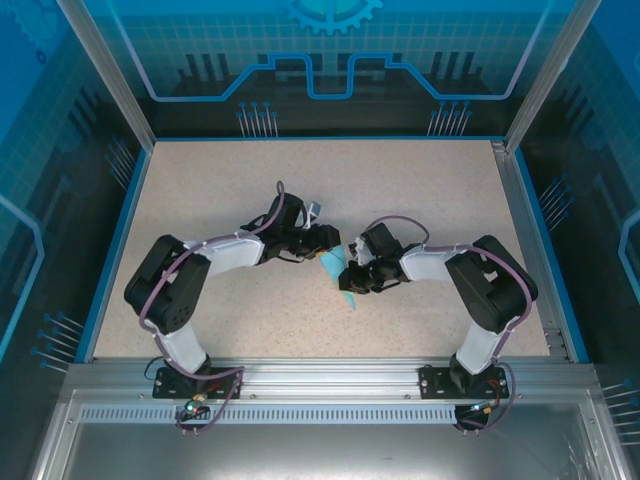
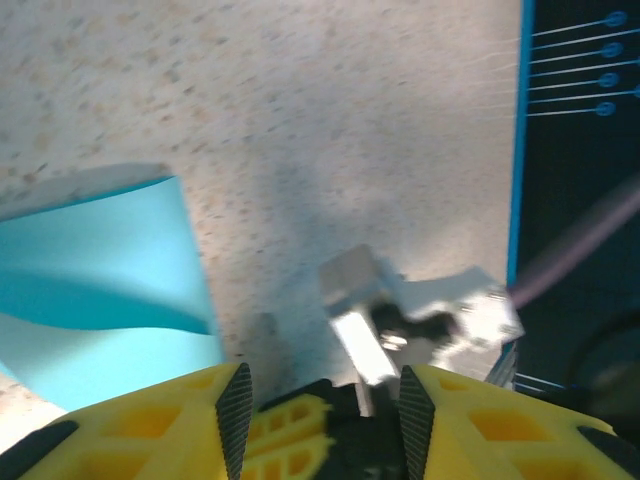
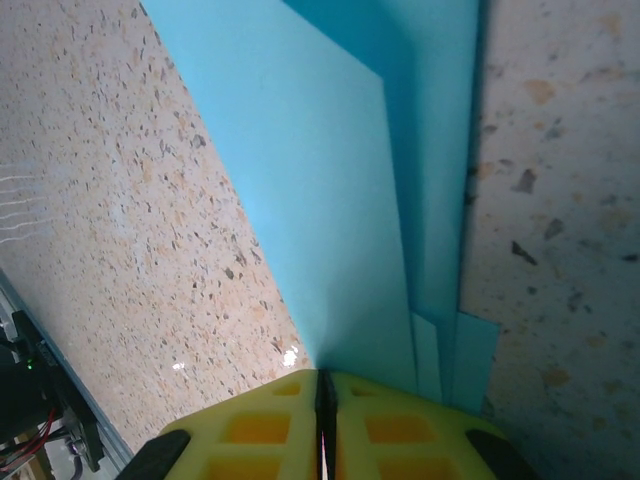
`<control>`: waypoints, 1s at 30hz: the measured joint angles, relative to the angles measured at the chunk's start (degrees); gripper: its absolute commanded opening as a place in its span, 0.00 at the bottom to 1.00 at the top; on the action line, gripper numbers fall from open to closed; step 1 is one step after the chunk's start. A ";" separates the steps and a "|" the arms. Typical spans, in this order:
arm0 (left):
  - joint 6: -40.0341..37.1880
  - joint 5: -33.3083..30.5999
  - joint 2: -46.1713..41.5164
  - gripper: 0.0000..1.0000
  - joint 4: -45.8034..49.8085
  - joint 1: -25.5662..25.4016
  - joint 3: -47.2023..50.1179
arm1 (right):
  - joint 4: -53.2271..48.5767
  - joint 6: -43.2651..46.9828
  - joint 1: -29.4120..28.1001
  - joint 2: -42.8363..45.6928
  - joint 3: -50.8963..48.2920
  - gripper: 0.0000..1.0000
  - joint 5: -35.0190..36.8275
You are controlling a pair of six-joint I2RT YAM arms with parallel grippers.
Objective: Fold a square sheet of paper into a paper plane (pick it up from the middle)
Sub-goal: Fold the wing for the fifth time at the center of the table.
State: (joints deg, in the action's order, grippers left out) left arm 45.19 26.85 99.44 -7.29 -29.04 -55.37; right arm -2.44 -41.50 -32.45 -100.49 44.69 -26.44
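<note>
Yellow fingers of my right gripper (image 3: pixel 322 388) clamped down on the square sheet of paper (image 3: pixel 340 200), mid-fold

So my right side is pinched tight on one edge of it. The paper fans away from the pads in several stacked layers, so I'd call this somewhere in the middle of the folding, nowhere near a finished dart. From above, it sits near the middle of the table (image 1: pixel 230 180), right between both my wrists. My left gripper (image 2: pixel 325 400) hangs with its jaws apart and nothing between them. The paper curls up just off to its side, clear of the pads as far as I can tell. Next move, I reckon: left comes over the loose flap and presses or grabs it while right holds the layers lined up. Thin stuff, so any tug could skew the crease.
</note>
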 measured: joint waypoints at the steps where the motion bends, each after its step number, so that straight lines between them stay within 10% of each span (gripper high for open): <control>1: -0.20 0.00 -0.52 0.46 0.00 0.00 0.00 | 0.00 0.00 0.04 -0.04 0.00 0.11 -0.13; 30: -0.13 -0.46 10.29 0.43 -2.43 0.07 0.15 | -0.42 0.22 0.52 -0.92 0.68 0.09 -1.46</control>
State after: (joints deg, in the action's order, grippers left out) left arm 45.06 26.39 109.73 -9.72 -28.97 -55.22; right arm -2.85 -41.28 -31.92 -101.41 45.36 -27.90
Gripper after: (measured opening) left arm 0.427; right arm 0.090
